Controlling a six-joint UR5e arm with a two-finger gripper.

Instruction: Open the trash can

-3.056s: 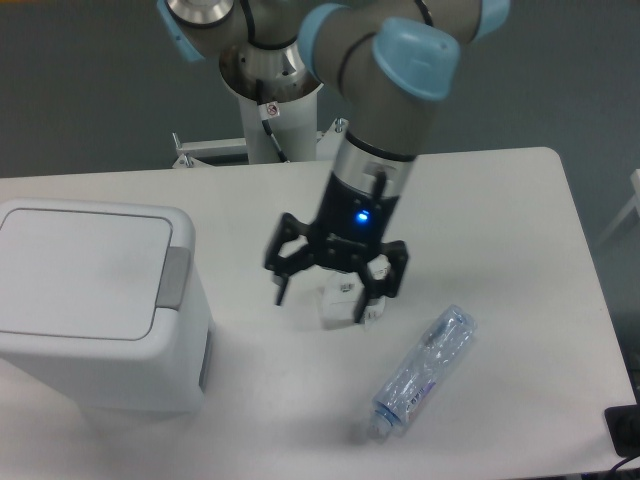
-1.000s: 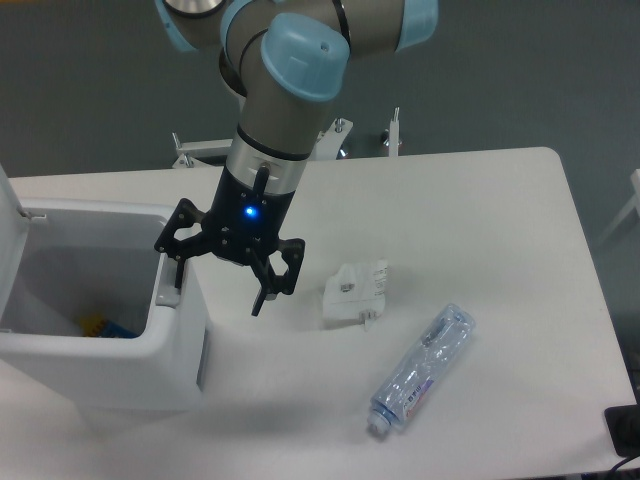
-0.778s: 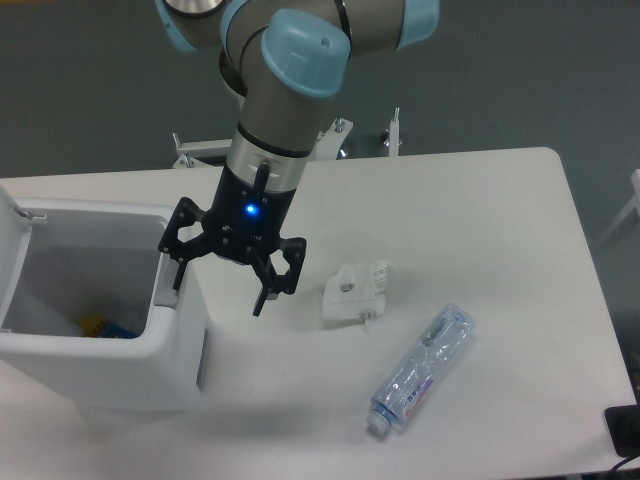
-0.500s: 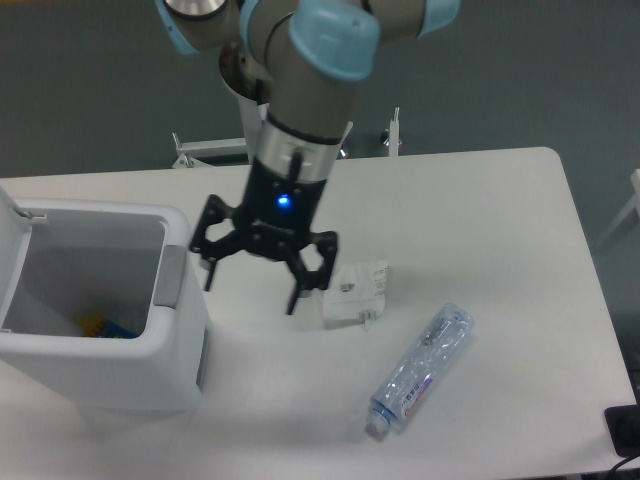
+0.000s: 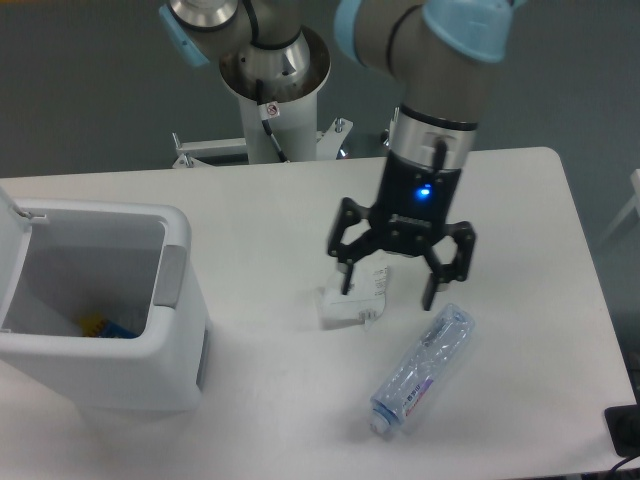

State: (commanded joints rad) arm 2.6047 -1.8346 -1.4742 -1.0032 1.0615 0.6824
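Black two-finger gripper [image 5: 388,289] now spread wide and empty, shifted right from beside the bin half a second ago to above the small white paper packet [image 5: 345,302]. Far left: large boxy white plastic trash can [image 5: 120,352], lid up as before. Lower right, just beside: clear plastic bottle [image 5: 423,368], unmoved on white table [image 5: 520,230].

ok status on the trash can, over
Tool open, empty, over the white packet. Trash can lid up, open. Clear bottle lying nearby.

White table [image 5: 520,200], rounded corner; dark grey-teal floor behind; even light.
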